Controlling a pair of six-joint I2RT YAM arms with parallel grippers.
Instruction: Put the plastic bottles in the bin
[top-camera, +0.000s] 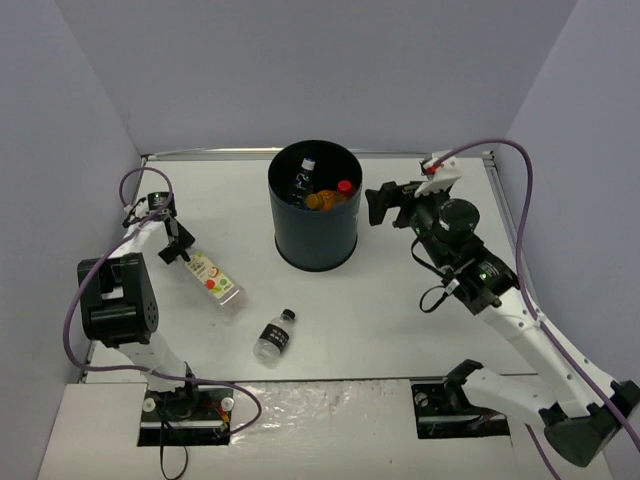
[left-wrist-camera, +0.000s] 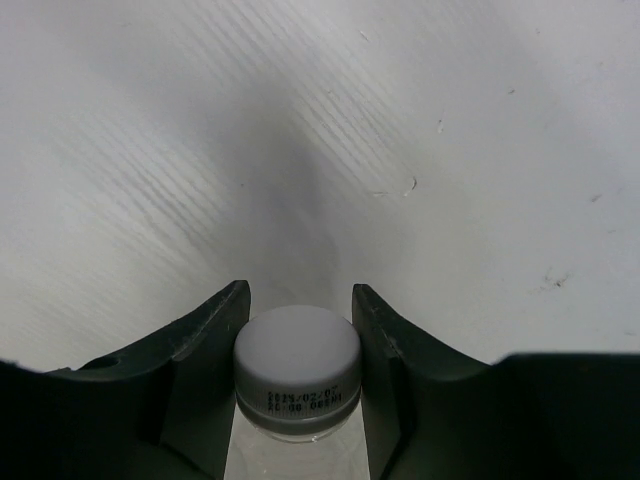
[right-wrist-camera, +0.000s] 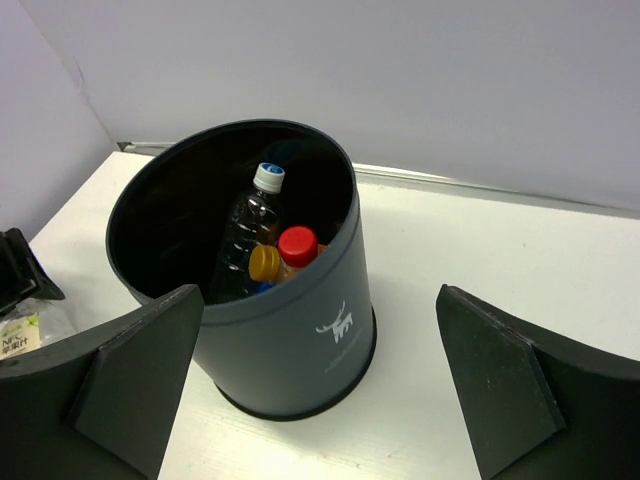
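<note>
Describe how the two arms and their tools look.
Both arms have white links with black joint housings: left arm, right arm. A purple cable loops along each. The left tool and right tool have black, wedge-shaped fingers.

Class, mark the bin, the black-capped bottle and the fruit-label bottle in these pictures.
bin (top-camera: 316, 245): top view, outer wall.
black-capped bottle (top-camera: 272, 342): top view, clear body.
fruit-label bottle (top-camera: 212, 277): top view, its label.

Your left pincer (top-camera: 173, 247) has no room between its jaws, clamped on the fruit-label bottle (top-camera: 214, 278); past its tips lies bare table (left-wrist-camera: 450, 120). Ahead of your right pincer (top-camera: 380, 205), jaws wide, the bin (top-camera: 316, 248) blocks the way; the table to that pincer's right is free
</note>
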